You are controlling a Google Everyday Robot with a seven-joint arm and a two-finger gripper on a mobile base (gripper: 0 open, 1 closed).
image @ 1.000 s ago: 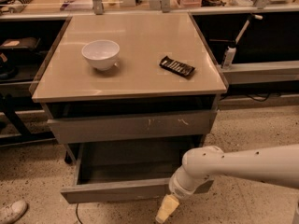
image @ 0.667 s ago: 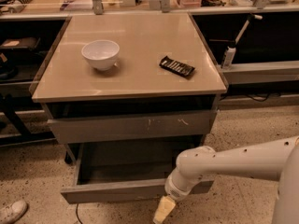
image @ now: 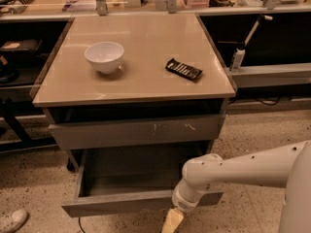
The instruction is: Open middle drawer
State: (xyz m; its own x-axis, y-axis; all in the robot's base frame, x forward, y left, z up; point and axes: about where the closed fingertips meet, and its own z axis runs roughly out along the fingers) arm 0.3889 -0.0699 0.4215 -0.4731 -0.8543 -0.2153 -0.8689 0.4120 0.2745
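Note:
The middle drawer [image: 116, 204] is a wide grey handleless drawer with a plain front. It stands pulled out towards me, and its grey box interior [image: 131, 171] shows empty. Above it is the taller grey front with pale scratches [image: 138, 130], set nearly flush under the tabletop. My white arm [image: 243, 171] reaches in from the right. My gripper [image: 172, 221] hangs at the bottom edge of the view, just below the right part of the open drawer's front. Only its pale yellowish tip shows.
A white bowl [image: 104, 57] and a dark flat packet [image: 183, 69] lie on the beige cabinet top [image: 146, 38]. Dark shelving flanks the cabinet on both sides. A white shoe [image: 12, 220] is on the speckled floor at the lower left.
My arm's wrist has shifted slightly to the left along the drawer front. The drawer is pulled out slightly further than before.

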